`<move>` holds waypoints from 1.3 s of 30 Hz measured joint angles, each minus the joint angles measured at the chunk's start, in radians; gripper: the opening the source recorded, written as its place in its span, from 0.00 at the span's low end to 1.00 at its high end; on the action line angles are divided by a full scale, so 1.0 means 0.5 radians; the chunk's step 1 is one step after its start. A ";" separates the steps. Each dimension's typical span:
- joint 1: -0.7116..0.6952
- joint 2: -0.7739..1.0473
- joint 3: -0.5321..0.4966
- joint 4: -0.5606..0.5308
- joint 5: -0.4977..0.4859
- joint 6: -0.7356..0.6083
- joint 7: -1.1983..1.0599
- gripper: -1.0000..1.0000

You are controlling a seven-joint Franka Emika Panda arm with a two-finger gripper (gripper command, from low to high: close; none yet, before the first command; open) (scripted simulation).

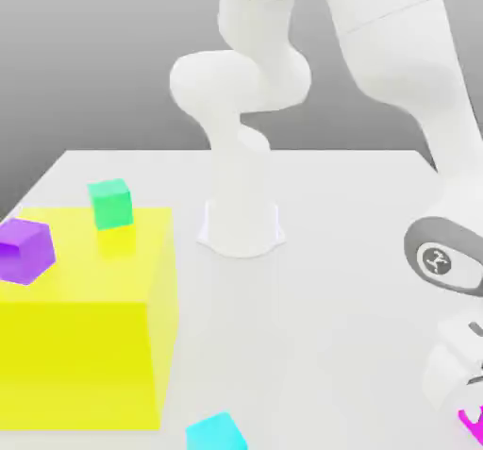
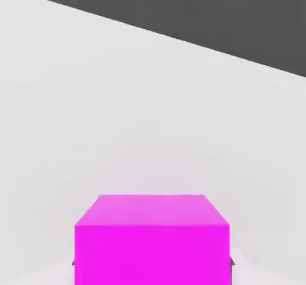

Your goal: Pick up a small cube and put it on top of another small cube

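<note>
The small magenta cube sits between my gripper's two dark fingertips, which press against its two sides. In the exterior view, the gripper hangs low over the table at the near right corner, and a sliver of the magenta cube shows under it at the picture's edge. I cannot tell if the cube rests on the table or is just off it. The small green cube stands upright on the far top edge of the big yellow block, at the exterior view's left, far from the gripper.
A violet-purple cube sits at the yellow block's left top edge. A cyan cube lies on the table in front of the block. The arm's white base stands mid-table on the white tabletop.
</note>
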 joint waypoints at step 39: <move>-1.298 -2.418 -0.959 -1.145 0.595 -1.156 0.320 0.00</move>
